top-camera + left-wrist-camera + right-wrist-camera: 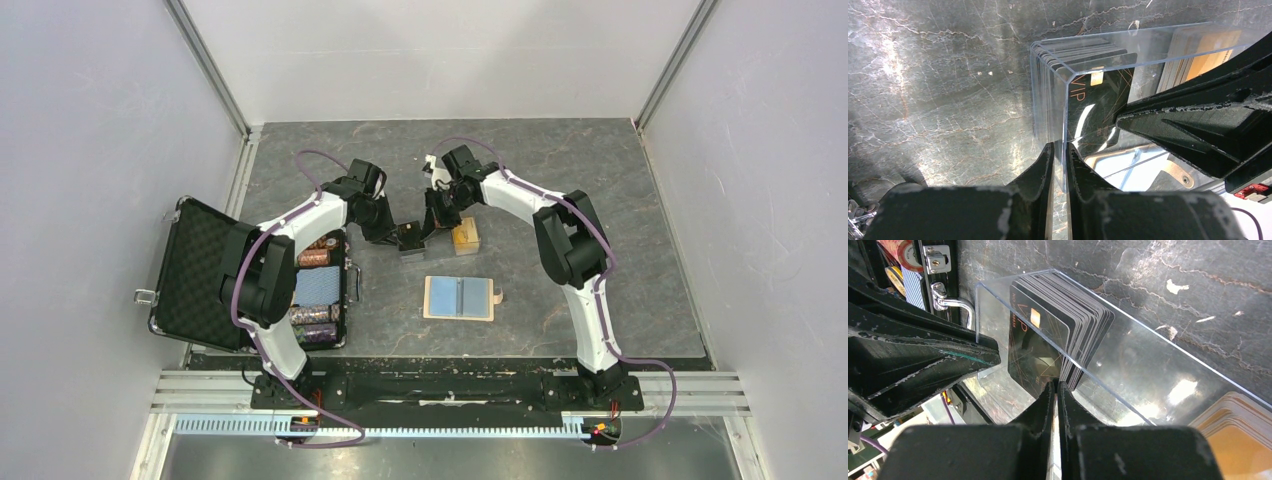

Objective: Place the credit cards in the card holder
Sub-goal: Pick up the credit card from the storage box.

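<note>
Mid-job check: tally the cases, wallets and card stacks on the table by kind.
Open black foam-lined chip case: 1
Open tan wallet, light-blue inside: 1
Black card stack in clear plastic box: 1
Orange-yellow card stack: 1
Total: 4

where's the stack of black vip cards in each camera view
Top external: the stack of black VIP cards is a small dark block at centre, left of the orange-yellow card stack.
Left wrist: centre, inside the clear plastic box.
Right wrist: upper centre, behind the clear wall.
Shared landmark: the orange-yellow card stack, upper right in left wrist, lower right in right wrist.
</note>
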